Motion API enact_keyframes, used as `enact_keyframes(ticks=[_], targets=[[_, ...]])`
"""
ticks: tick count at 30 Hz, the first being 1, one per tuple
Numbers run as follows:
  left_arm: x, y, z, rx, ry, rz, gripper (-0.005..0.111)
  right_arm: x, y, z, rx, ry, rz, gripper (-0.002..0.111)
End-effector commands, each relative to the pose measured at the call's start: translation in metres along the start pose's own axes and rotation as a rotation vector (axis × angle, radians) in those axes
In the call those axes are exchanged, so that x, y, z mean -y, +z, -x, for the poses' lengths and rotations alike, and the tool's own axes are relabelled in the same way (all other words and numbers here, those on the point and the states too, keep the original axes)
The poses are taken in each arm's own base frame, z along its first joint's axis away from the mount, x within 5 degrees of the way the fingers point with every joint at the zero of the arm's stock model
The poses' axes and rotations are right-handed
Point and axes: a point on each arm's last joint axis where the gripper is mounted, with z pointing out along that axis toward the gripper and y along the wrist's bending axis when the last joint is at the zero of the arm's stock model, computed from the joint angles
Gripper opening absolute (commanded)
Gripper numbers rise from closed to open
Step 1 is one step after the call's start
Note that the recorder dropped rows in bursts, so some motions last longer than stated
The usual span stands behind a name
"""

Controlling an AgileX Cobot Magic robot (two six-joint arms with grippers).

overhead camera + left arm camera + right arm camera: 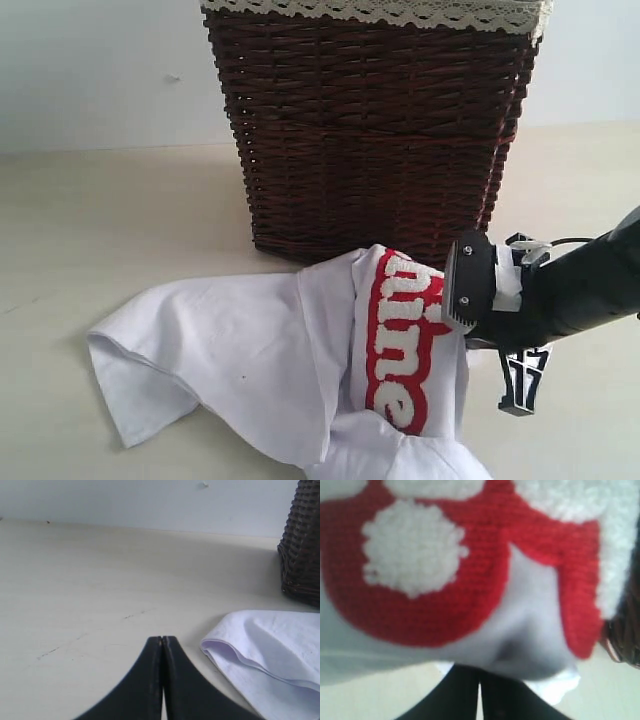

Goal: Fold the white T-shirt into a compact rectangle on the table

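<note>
The white T-shirt point(260, 350) lies crumpled on the beige table point(100, 220), one sleeve spread to the left. Its part with the red-outlined lettering point(400, 340) is lifted and draped in front of the right arm's wrist point(470, 285). In the right wrist view, my right gripper point(480, 672) is shut on the T-shirt point(530, 605), its tips buried under the cloth, with the fuzzy letters point(410, 545) close above. My left gripper point(162, 640) is shut and empty, well above bare table beside the shirt's sleeve edge point(270, 650). It does not show in the exterior view.
A tall dark wicker basket point(370, 130) with white lace trim stands right behind the shirt, and its corner point(302, 545) shows in the left wrist view. A pale wall runs behind the table. A black bracket point(522, 385) hangs under the right arm.
</note>
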Motion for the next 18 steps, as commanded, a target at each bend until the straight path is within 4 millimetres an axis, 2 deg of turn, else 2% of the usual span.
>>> enact_keyframes(ticks=[1, 5, 10, 18], targets=[[0.001, -0.001, 0.001, 0.012, -0.003, -0.007, 0.000, 0.003, -0.003, 0.002, 0.008, -0.019, -0.013, 0.000], [0.001, -0.001, 0.001, 0.012, -0.003, -0.007, 0.000, -0.005, -0.015, 0.007, 0.036, -0.162, 0.074, 0.000], [0.001, -0.001, 0.001, 0.012, -0.003, -0.007, 0.000, -0.032, -0.035, 0.004, 0.028, -0.445, 0.365, 0.000], [0.001, -0.001, 0.001, 0.012, -0.003, -0.007, 0.000, -0.043, -0.047, -0.017, -0.180, -0.472, 0.564, 0.000]])
